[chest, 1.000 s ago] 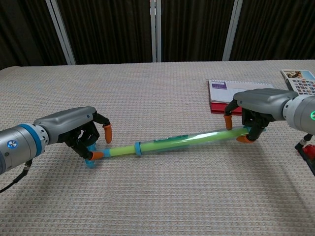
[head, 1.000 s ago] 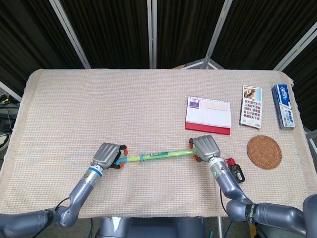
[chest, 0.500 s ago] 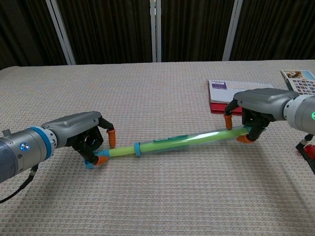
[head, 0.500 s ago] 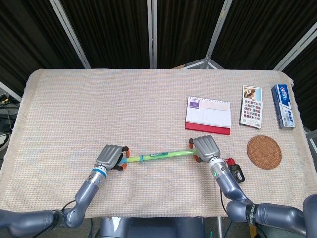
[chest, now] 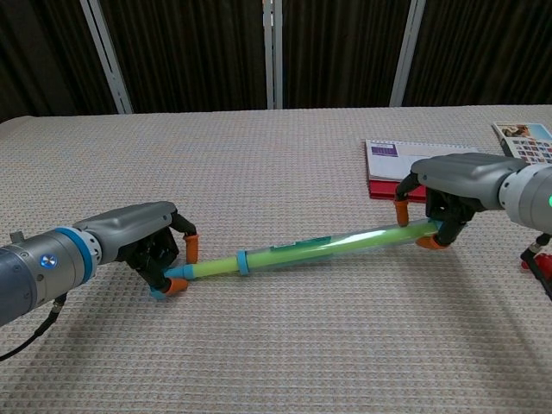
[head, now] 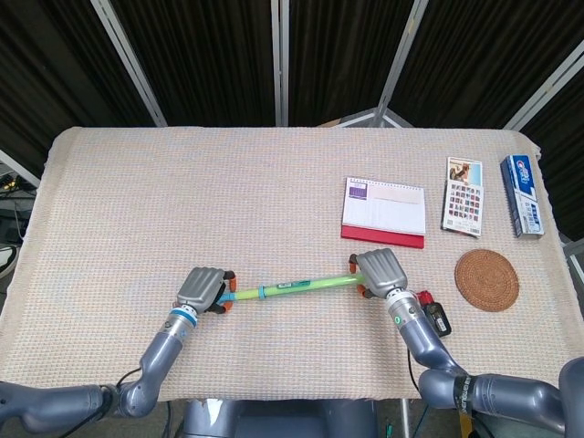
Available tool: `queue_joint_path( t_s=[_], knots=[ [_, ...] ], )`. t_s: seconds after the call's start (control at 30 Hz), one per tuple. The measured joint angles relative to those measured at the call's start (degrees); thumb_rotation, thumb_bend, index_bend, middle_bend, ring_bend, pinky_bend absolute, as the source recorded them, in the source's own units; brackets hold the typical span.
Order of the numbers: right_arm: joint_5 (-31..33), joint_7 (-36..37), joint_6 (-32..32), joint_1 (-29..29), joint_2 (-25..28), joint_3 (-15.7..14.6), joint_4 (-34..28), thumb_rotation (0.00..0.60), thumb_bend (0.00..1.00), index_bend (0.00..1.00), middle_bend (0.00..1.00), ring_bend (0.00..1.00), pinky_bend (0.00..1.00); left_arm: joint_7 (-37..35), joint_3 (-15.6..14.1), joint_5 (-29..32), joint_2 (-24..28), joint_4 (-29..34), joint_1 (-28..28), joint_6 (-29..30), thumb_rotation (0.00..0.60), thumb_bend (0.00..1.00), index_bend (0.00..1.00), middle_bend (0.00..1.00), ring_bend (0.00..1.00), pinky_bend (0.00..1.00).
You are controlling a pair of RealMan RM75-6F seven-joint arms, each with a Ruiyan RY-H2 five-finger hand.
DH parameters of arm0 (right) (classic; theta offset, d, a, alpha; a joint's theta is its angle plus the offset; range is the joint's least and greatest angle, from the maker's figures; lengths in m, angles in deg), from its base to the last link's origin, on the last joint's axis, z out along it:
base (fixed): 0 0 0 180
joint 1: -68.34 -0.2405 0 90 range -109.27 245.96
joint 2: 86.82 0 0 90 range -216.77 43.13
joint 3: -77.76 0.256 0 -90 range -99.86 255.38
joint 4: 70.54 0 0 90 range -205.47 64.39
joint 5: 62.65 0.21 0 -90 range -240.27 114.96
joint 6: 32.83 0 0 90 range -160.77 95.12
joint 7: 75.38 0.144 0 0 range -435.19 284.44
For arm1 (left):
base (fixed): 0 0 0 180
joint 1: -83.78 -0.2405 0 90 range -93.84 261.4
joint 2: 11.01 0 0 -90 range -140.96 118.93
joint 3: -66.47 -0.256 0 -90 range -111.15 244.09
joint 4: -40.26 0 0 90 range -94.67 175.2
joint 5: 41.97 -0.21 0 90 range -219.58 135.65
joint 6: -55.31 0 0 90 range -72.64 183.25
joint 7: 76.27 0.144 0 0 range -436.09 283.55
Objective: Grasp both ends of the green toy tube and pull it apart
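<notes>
The green toy tube (head: 292,286) (chest: 302,251) lies stretched across the near middle of the woven table cover, with a blue ring around it left of centre. Its left end is gripped by my left hand (head: 204,289) (chest: 147,248), whose orange-tipped fingers curl around the blue end cap. At the other end, my right hand (head: 378,272) (chest: 450,184) holds the tube with fingers wrapped over it. That right end sits a little higher than the left in the chest view.
A desk calendar (head: 384,211) with a red base stands just behind my right hand. Further right are a photo card (head: 463,196), a toothpaste box (head: 523,194) and a round brown coaster (head: 487,280). A small black and red object (head: 433,312) lies beside my right wrist.
My left hand has shifted slightly right and closed in tighter on the tube's left end. My right hand and the tube's right end have stayed put.
</notes>
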Motion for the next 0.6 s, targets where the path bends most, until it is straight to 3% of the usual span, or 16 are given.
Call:
queue_joint_path(
  t_s=[0.27,0.6],
  knots=[
    [-0.35,0.31,0.30,0.16,0.47,-0.19,-0.48,0.600,0.45,0.68,1.00,1.00,1.00,-0.24,-0.21,0.22,0.27,-0.22,0.37,0.48,0.600,0.45,0.69,0.84,0.76,0.96],
    [-1.03,2.17,0.68,0.90,2.31,0.04,-1.65,0.600,0.45,0.68,1.00,1.00,1.00,0.31,-0.41,0.11,1.93,0.25,0.69,1.17,0.600,0.48,0.71,0.84,0.76,0.96]
  ],
)
